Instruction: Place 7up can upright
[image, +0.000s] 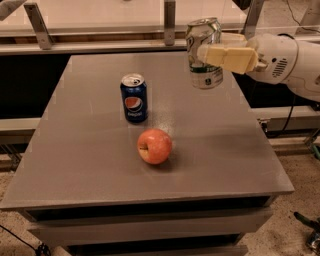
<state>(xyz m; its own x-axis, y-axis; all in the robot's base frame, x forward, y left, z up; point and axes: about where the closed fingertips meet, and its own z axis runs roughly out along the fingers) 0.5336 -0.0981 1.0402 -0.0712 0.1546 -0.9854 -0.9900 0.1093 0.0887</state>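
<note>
Holds 7up can (206, 76) clenched in gripper (206, 50), nearly upright, aloft right of Pepsi can (134, 100) and slightly behind it, clear of table (100, 165). Shows apple (155, 146) on table near Pepsi can, in front and slightly right.

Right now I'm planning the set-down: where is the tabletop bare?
The pincer, shut on the 7up can, is above the right rear of the table. Bare: the right side, from under that can to the front edge, right of the apple; also the strip left of the Pepsi can. Crowded only mid-table, where Pepsi can and apple sit close.
</note>
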